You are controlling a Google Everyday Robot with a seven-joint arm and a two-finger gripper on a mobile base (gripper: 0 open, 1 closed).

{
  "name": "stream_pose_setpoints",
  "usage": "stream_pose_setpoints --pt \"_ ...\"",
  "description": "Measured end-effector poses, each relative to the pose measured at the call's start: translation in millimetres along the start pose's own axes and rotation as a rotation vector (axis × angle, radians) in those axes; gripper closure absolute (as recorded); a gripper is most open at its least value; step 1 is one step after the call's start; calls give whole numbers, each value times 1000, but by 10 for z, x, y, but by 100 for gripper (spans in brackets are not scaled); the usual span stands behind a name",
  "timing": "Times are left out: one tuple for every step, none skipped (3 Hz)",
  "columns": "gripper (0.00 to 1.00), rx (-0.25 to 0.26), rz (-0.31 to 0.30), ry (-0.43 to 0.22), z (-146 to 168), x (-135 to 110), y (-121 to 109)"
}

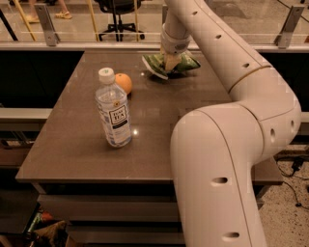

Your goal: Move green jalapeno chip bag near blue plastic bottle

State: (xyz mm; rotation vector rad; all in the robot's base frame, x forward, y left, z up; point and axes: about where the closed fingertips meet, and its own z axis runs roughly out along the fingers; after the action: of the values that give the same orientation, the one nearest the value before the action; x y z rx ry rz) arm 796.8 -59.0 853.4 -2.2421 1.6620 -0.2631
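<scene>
The green jalapeno chip bag (157,65) lies at the far side of the brown table (87,149), right of centre, crinkled with white edges. My gripper (171,62) reaches down from the big white arm and sits on the middle of the bag, hiding part of it. The blue plastic bottle (113,111) stands upright nearer the front left, with a white cap and a white label, well apart from the bag.
A small orange fruit (123,82) sits just behind the bottle. My white arm (227,159) fills the right side of the view and covers the table's right part. A railing and an office chair (118,14) stand beyond the far edge.
</scene>
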Motion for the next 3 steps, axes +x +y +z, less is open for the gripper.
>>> stream_pose_setpoints --pt "100 14 -7 -8 -330 -172 -8" --pt "100 46 17 11 -662 -203 28" --pt "100 88 58 23 -936 -156 145"
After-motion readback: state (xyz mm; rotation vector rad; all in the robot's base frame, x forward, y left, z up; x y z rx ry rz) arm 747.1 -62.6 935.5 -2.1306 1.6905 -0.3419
